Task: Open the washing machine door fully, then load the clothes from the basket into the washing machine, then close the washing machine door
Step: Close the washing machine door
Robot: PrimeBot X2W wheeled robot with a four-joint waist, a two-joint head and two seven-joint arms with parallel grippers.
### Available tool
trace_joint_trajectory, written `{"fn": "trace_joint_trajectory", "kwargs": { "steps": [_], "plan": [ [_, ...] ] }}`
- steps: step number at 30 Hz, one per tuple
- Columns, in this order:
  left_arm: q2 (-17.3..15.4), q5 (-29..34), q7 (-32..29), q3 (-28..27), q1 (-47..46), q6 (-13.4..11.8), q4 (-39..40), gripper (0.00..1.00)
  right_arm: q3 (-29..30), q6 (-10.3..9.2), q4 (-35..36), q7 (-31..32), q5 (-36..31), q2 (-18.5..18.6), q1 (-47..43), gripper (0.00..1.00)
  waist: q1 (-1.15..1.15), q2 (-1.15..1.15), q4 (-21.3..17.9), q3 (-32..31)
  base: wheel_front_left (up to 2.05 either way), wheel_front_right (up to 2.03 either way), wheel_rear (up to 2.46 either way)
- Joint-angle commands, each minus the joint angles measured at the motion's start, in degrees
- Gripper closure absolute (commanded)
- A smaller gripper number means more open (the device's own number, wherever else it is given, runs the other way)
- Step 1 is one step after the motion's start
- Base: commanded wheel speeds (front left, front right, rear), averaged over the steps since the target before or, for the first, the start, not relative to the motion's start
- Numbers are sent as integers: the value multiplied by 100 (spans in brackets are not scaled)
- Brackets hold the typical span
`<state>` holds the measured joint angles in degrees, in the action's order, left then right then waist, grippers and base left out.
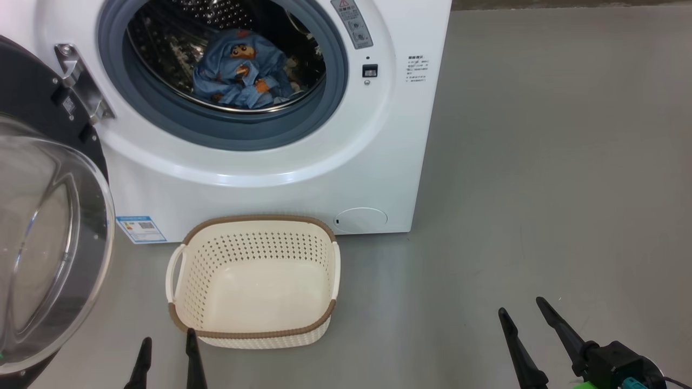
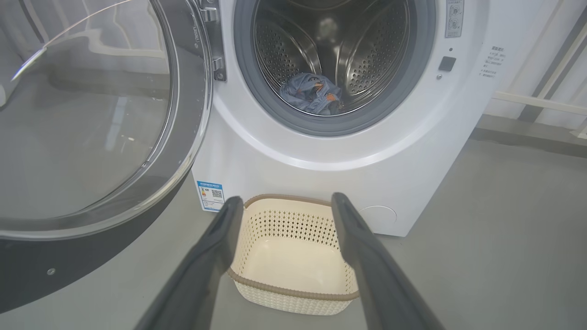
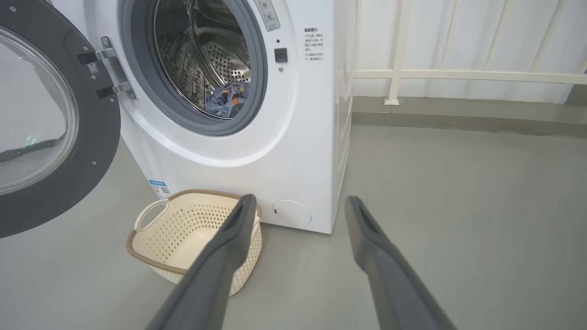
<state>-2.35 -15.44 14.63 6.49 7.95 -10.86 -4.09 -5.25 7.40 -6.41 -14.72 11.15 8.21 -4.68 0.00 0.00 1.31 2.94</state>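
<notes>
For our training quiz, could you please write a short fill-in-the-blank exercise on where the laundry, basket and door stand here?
1. The clothes lie inside the washing machine, in its steel ____.
2. The basket on the floor before it is ____.
3. The washing machine door stands ____.
4. The left gripper and the right gripper each hold ____.

Missing words: drum; empty; open; nothing.

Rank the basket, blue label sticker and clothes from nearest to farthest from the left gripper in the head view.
1. basket, on the floor, beside the left gripper.
2. blue label sticker, low on the washing machine's front.
3. clothes, inside the drum.
</notes>
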Motion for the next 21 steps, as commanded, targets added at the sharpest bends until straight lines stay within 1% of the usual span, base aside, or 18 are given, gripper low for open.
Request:
{"fn": "trace_joint_trajectory", "kwargs": {
  "steps": [1, 11, 16, 21],
  "plan": [
    [-53, 22, 37, -169, -250, -46, 155, 0, -125, 9, 120, -28, 28, 74, 212, 0, 0, 0, 7, 1, 0, 0, 0],
    [-53, 24, 37, -133, -286, -33, 148, 0, -82, 9, 135, -28, 19, 52, 206, 0, 0, 0, 110, 8, 0, 0, 0],
    [-53, 31, 37, -105, -304, -48, 170, 0, -70, 9, 160, -28, 14, 57, 220, 0, 0, 0, 318, 14, 0, 0, 0],
    [-53, -2, 37, -50, -301, -100, 211, 0, -105, 9, 182, -28, 15, 116, 274, 0, 0, 0, 665, 35, 0, 0, 0]
  ]
}}
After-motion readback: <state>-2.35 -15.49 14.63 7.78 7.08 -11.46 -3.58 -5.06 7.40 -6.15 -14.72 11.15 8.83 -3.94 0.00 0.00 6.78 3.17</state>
